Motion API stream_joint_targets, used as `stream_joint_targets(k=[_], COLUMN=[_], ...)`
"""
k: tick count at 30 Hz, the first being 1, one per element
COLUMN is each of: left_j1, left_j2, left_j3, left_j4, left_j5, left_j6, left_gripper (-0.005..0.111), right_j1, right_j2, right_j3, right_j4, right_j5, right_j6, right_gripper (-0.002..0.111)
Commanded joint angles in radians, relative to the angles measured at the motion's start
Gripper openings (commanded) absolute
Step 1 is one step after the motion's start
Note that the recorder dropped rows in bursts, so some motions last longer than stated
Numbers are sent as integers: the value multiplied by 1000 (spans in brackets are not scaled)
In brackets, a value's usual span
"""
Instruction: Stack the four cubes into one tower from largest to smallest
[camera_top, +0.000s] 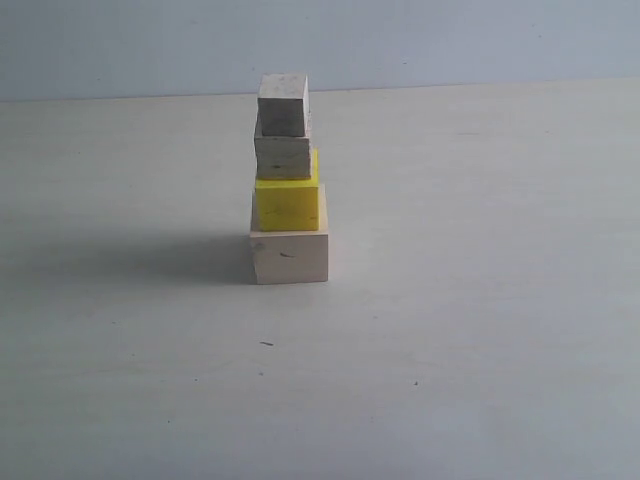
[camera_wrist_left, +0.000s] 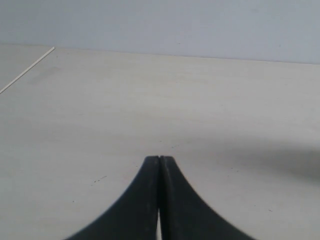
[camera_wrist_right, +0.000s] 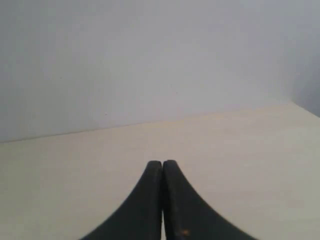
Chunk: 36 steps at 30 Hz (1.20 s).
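In the exterior view the tower stands near the middle of the pale table. Its base is the large pale wood cube (camera_top: 289, 256). On that sits the yellow cube (camera_top: 287, 203), then a small wood cube (camera_top: 282, 155), and at the tip another small wood cube (camera_top: 283, 104). Neither arm shows in the exterior view. My left gripper (camera_wrist_left: 159, 158) is shut with nothing between its black fingers, over bare table. My right gripper (camera_wrist_right: 162, 163) is shut and empty too, facing table and wall. No cube appears in either wrist view.
The table (camera_top: 480, 330) runs back to a pale wall (camera_top: 450, 40). In the left wrist view a thin light line, an edge or seam (camera_wrist_left: 27, 72), crosses one corner. The tower casts a shadow (camera_top: 140, 255) to its left.
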Motion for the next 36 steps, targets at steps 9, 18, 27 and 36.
stream_joint_targets(k=[9, 18, 27, 36], left_j1=[3, 3, 3, 3], left_j2=[-5, -5, -5, -5], left_j3=[4, 4, 4, 4], left_j4=[-1, -1, -1, -1], left_j5=[-5, -5, -5, -5], left_j6=[2, 2, 2, 2], left_gripper=[0, 0, 0, 0], right_j1=[18, 18, 18, 18], right_j2=[-7, -7, -7, -7], right_j3=[5, 5, 5, 5], right_j4=[-13, -3, -13, -13], right_j5=[134, 194, 184, 184], right_j6=[-1, 9, 5, 7], right_gripper=[0, 0, 0, 0])
